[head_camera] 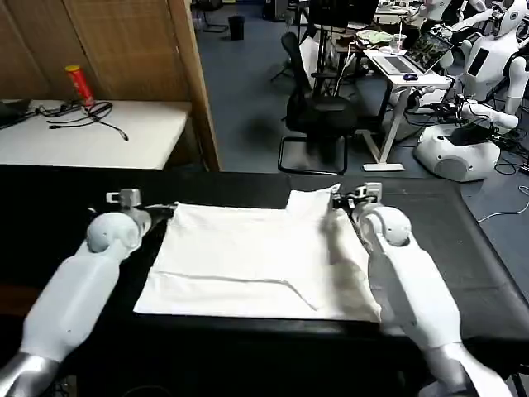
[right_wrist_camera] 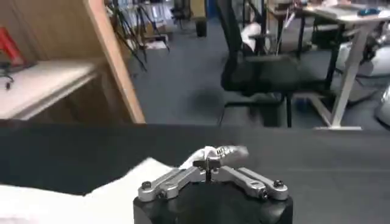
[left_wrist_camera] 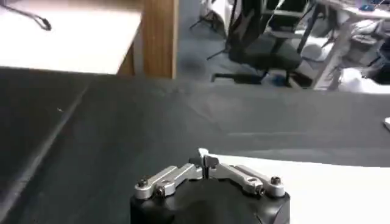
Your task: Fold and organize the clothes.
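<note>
Your T-shirt lies plain side up on the black table cover, partly folded, its long axis running side to side across the table and its far edge facing the chairs. The left gripper pinches the far left corner; the right gripper pinches the far right corner, which sits slightly bunched. You look to be mid-fold. The next move probably calls for lifting both corners evenly and carrying them toward the near edge.
</note>
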Motion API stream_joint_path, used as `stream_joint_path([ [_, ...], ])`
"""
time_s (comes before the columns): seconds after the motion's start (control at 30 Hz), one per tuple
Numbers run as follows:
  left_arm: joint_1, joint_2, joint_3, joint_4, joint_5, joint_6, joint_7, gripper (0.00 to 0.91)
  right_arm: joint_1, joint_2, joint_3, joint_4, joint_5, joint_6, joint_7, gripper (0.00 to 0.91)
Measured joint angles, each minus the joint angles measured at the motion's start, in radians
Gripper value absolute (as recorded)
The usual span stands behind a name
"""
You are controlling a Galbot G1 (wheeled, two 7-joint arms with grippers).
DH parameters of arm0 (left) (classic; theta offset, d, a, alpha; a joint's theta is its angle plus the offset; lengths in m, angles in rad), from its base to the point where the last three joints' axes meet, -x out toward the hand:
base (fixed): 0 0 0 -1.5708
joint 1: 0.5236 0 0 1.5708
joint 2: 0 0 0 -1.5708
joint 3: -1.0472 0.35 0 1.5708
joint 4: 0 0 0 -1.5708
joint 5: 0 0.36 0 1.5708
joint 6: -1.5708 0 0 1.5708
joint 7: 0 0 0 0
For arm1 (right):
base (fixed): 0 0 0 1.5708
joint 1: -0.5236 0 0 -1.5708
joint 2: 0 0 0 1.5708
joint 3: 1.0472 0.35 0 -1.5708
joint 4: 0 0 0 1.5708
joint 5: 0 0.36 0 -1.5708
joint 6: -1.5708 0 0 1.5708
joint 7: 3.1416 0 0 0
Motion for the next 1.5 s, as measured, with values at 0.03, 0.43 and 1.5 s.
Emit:
stream_joint_path([
  [0.03,0.025,0.017,-0.011,-0.039,-0.002,0.002,0.0,0.098,-0.018,-0.014,0.004,0.024,0.0,-0.006,0.002,0.0],
  [0.43,0.308,0.154,-0.128,-0.337,0.034,0.04,-0.048,0.098,-0.22,-0.162,0.023,0.241,-0.008,-0.058,0.024,0.0],
  [1.5,0.653,0.187,-0.251,-0.506,0.207,0.04,-0.036,0.878,-0.563,-0.256,0.065,0.52,-0.035,-0.058,0.074,0.878],
])
